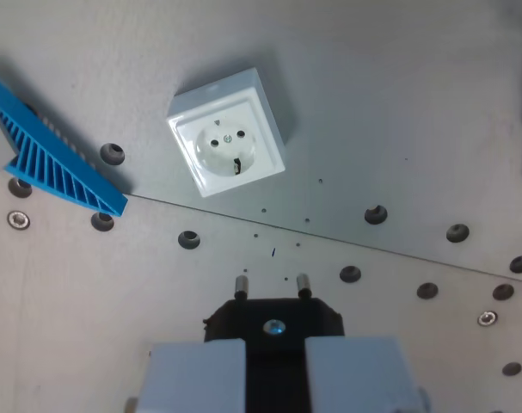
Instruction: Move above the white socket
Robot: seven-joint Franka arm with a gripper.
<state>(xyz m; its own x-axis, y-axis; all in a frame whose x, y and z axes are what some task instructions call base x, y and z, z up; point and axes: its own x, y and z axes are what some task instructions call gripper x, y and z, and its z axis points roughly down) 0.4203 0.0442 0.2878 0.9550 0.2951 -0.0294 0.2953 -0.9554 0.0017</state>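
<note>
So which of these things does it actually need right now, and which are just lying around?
Needed:
- white socket
- black plug, held in the hand

Lying about:
- blue ribbed piece on the wrist view's left
- metal plate with its screw holes

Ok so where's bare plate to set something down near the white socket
The widest bare stretch of the metal plate is on the wrist view's right of the white socket, above the row of bolt holes. It is tighter between the socket and the blue ribbed part, and near the gripper holding the black plug.
</note>
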